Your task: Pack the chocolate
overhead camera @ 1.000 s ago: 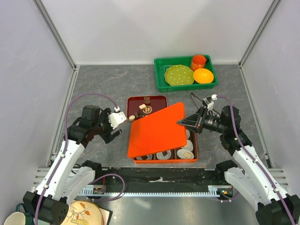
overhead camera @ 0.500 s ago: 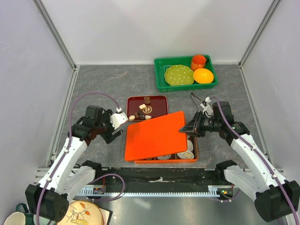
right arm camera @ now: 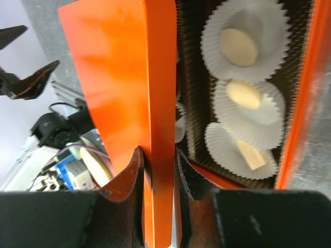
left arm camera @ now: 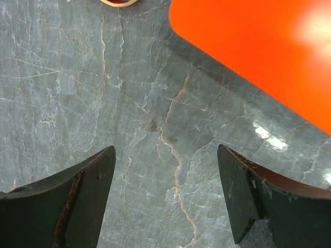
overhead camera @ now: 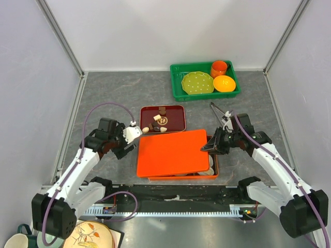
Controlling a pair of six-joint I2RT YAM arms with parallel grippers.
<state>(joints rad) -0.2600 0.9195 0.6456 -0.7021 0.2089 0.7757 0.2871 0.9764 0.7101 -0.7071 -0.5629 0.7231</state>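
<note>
My right gripper (overhead camera: 207,147) is shut on the right edge of the orange lid (overhead camera: 173,151), which lies almost flat over the orange box (overhead camera: 213,166). In the right wrist view the lid's edge (right arm camera: 160,155) sits between my fingers, and cream-white chocolates (right arm camera: 239,46) lie in white paper cups inside the box. More chocolates (overhead camera: 156,124), brown and cream, lie in the small dark red tray (overhead camera: 177,109) behind the box. My left gripper (overhead camera: 127,147) is open and empty, just left of the lid, over the bare table (left arm camera: 165,170).
A green basket (overhead camera: 176,82) at the back right holds a green plate (overhead camera: 197,82), an orange cup (overhead camera: 219,67) and an orange bowl (overhead camera: 224,83). Black tongs (overhead camera: 219,109) lie right of the red tray. Grey walls stand on both sides.
My right gripper has lowered the lid from a steep tilt to almost flat over the box. My left gripper has moved slightly toward the lid's left edge.
</note>
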